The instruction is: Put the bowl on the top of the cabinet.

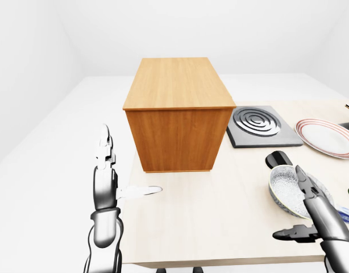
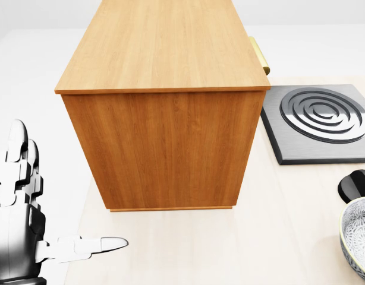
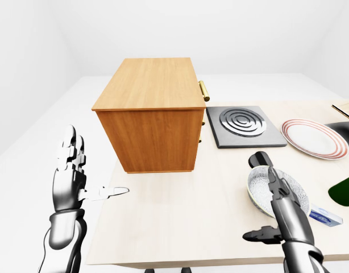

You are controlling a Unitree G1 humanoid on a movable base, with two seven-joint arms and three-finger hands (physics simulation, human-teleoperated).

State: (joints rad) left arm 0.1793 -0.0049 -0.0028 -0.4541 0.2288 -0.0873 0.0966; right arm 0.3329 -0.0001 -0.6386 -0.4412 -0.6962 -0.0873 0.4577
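The bowl [image 3: 275,190], grey-white with a speckled inside, stands on the pale table to the right of the wooden cabinet [image 3: 152,91]; the head view shows only its rim at the lower right edge. My right hand [image 3: 260,202] is open: a finger lies across the bowl and the thumb points left below it, not closed round it. At the lower left my left hand [image 1: 132,162] stands open, fingers up and thumb pointing right, apart from the cabinet. The cabinet top [image 2: 164,41] is bare wood.
A dark hob plate [image 3: 240,122] with ring grooves lies right of the cabinet, beside its brass handle [image 3: 204,91]. A black round object [image 3: 258,159] sits just above the bowl. Farther right are a red-rimmed plate [image 3: 314,138], a green object [image 3: 345,189] and a small blue-white box [image 3: 325,216].
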